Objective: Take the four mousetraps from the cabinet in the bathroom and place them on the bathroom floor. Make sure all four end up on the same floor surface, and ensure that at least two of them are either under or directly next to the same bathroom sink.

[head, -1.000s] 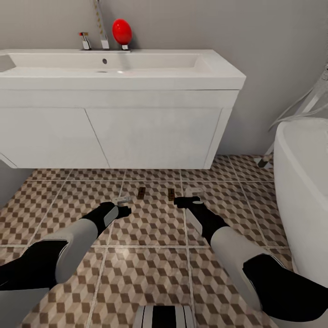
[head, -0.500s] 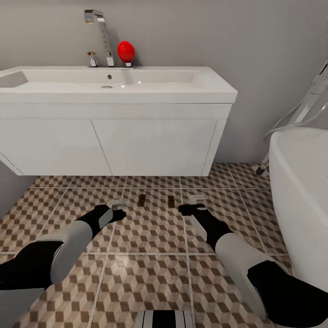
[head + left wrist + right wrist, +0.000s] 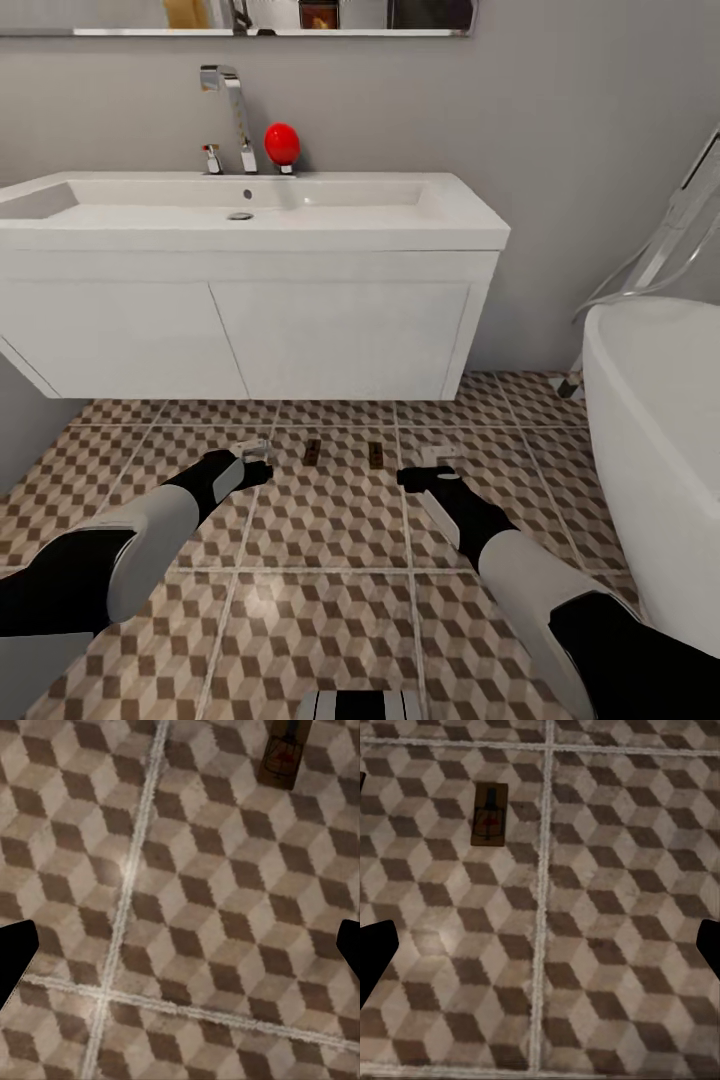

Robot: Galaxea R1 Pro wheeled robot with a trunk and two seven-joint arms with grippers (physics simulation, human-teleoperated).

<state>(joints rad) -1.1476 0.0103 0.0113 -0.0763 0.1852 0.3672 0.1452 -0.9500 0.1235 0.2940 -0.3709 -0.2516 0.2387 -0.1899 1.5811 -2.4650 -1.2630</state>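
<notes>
Traps (image 3: pixel 312 451) (image 3: pixel 376 455) — two flat on floor (image 3: pixel 330 520) before sink (image 3: pixel 250 215), between the claws. Left claw (image 3: pixel 252 460) and right claw (image 3: pixel 432 468) both released, empty, hovering low.

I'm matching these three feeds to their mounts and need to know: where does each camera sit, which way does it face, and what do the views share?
Head view: on the robot's head, facing forward and down at the white trough sink and cube-patterned floor tiles; both forearms, left gripper and right gripper show.
Left wrist view: near the left gripper, looking down at the floor; dark fingertips at the edges.
Right wrist view: near the right gripper, looking down at the floor; dark fingertips.
Shared: each wrist view catches a small tan wooden mousetrap; two lie between the grippers in the head view.
</notes>
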